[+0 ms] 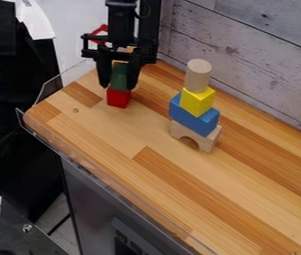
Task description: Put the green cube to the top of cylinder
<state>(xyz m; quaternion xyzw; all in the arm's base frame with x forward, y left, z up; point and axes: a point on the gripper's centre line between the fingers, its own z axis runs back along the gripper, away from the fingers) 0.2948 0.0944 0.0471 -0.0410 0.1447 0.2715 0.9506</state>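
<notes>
While the arm (122, 19) hangs down, its gripper (118, 85) straddles the green cube (119, 74), grip unclear

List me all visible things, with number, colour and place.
Table: one, brown wood, centre
Red cube: one, red, on table
Green cube: one, green, between the jaws, above red cube
Arch: one, light wood, on table
Blue block: one, blue, on arch
Yellow cube: one, yellow, on blue block
Cylinder: one, light wood, on yellow cube
Wall: one, greyish-white planks, behind table
Red thing: one, red, partly hidden, upper left
Clear guard: one, see-through, table's edge
Black cloth: one, black, left edge
Cabinet: one, grey, below table
Robot arm and gripper: one each, black, upper left
</notes>
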